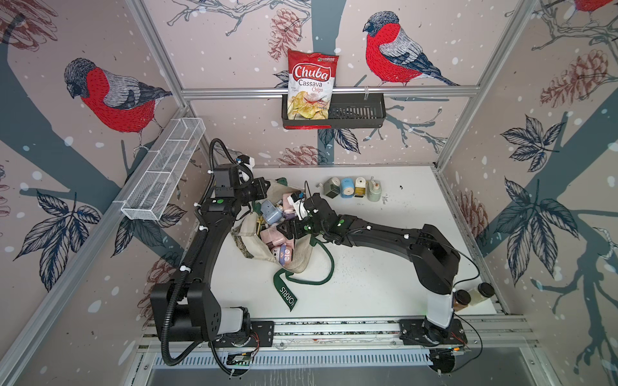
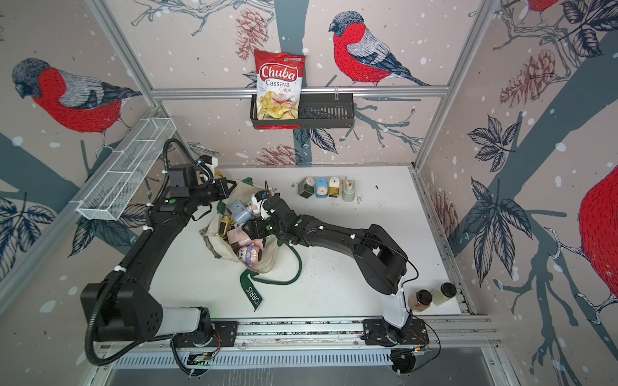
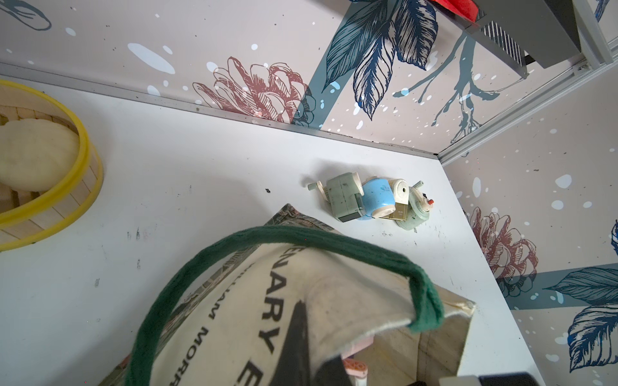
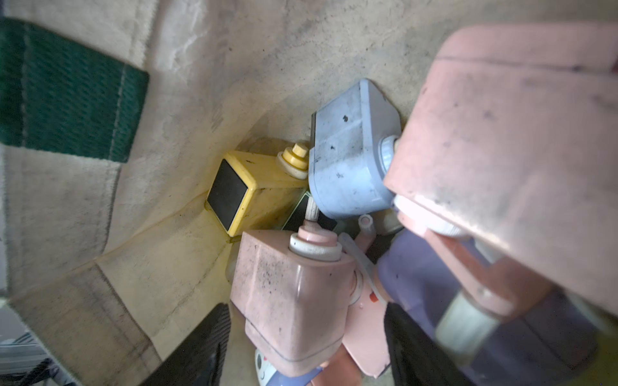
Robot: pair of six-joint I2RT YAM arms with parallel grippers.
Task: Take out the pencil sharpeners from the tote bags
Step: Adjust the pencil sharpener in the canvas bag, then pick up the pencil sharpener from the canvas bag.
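Cream canvas green-strapped tote bag point(image 1: 302, 260) | left gripper point(image 1: 262, 187), fingers clamped on rim to hold mouth open | right gripper point(image 4: 306, 320), fingers apart, straddling pink boxy plastic sharpener point(image 4: 287, 287)

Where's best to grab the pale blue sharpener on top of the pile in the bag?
Probably pinch the blue sharpener across its boxy body's flat sides, from above through the tote bag's mouth: it lies topmost, knob end butting a pink sharpener.

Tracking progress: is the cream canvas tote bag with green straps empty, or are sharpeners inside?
Not empty: boxy plastic sharpeners, pink, blue and yellow, lie inside the cream canvas tote.
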